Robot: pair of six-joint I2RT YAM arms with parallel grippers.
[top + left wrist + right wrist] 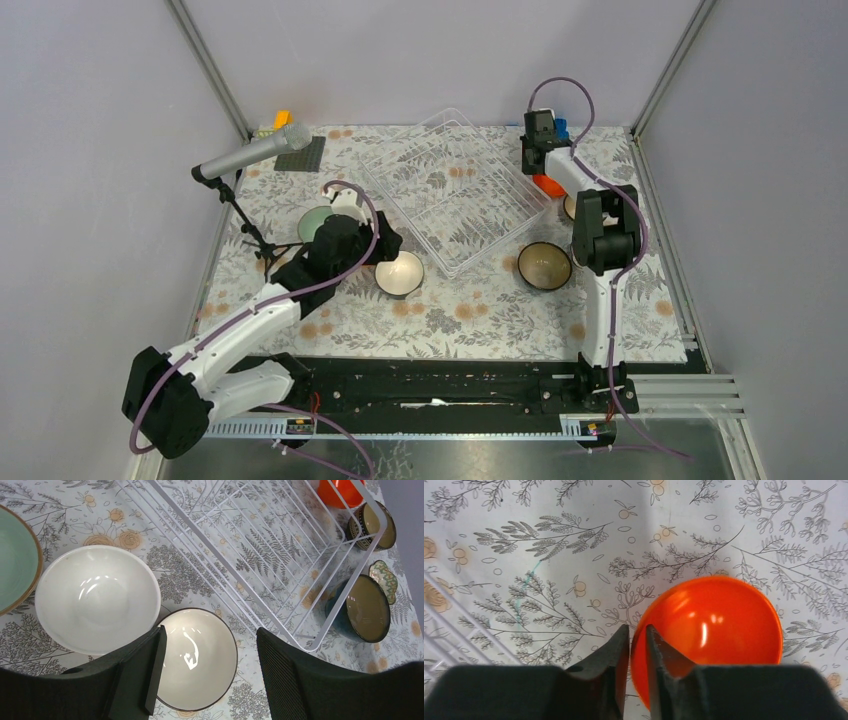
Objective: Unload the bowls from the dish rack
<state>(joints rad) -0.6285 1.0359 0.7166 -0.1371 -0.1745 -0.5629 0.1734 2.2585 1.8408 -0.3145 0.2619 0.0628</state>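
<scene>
**Right gripper** (637, 642): the jaws are parted by a sliver and stand astride the left rim of the orange bowl (714, 625). You cannot tell from the right wrist view whether the pads press the rim or stand just clear of it.

**Key relation:** the bowl's body lies to the right of the fingers, in the lower right of that frame. It appears to rest on the tablecloth (549, 540). The bowl is round, so it has no long axis. Its wall runs upright between the jaws, so my judgement is that you should lift straight off the rim, not slide sideways.

**Left gripper** (210, 635): wide open and empty, it hangs over the cream bowl (200, 680) at lower centre of the left wrist view.

**Nearer arm:** the right arm is at the orange bowl. The left arm is well apart, across the dish rack (455, 185).

**Rack:** it sits at the centre of the top view, set corner-on, with no bowl inside.

**Count:**
- One rack.
- Seven bowls, all on the cloth outside the rack.
- Left of the rack: pale green bowl (12, 560), white bowl (97, 597) and the cream bowl.
- Right of the rack: the orange bowl, dark brown bowl (374, 526), dark blue bowl (364, 609) and small patterned dish (384, 577).

**Judgement:** unloading looks done, bar letting go of the orange bowl.
</scene>
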